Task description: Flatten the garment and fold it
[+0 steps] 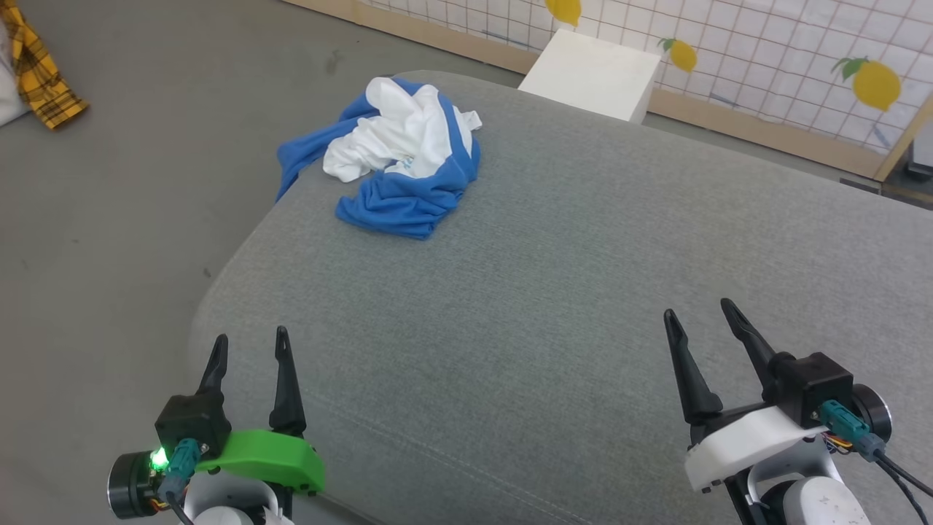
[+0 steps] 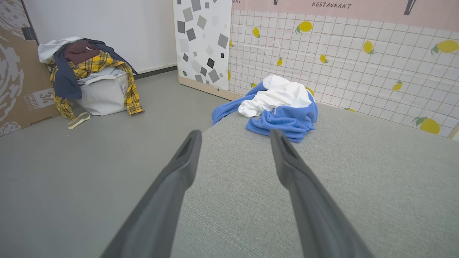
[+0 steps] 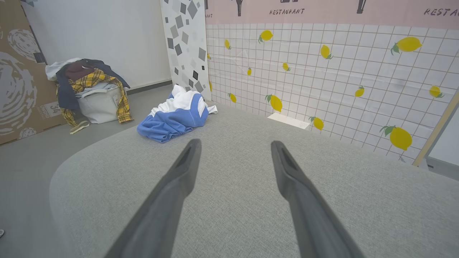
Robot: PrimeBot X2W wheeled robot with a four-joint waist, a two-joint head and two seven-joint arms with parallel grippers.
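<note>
The garment (image 1: 397, 157) lies crumpled in a white and blue heap at the far left corner of the grey cushioned surface (image 1: 568, 292), one blue sleeve hanging over the edge. It also appears as the garment (image 2: 279, 107) in the left wrist view and the garment (image 3: 174, 116) in the right wrist view. My left gripper (image 1: 249, 341) hovers open over the near left corner, empty. My right gripper (image 1: 696, 308) is open and empty at the near right. Both are well short of the shirt.
A white bag piled with clothes (image 2: 91, 80), including a yellow plaid shirt, sits on the grey floor to the left. A white box (image 1: 592, 73) stands behind the cushion by the lemon-patterned tiled wall (image 3: 340, 71). Cardboard (image 2: 18, 79) leans at far left.
</note>
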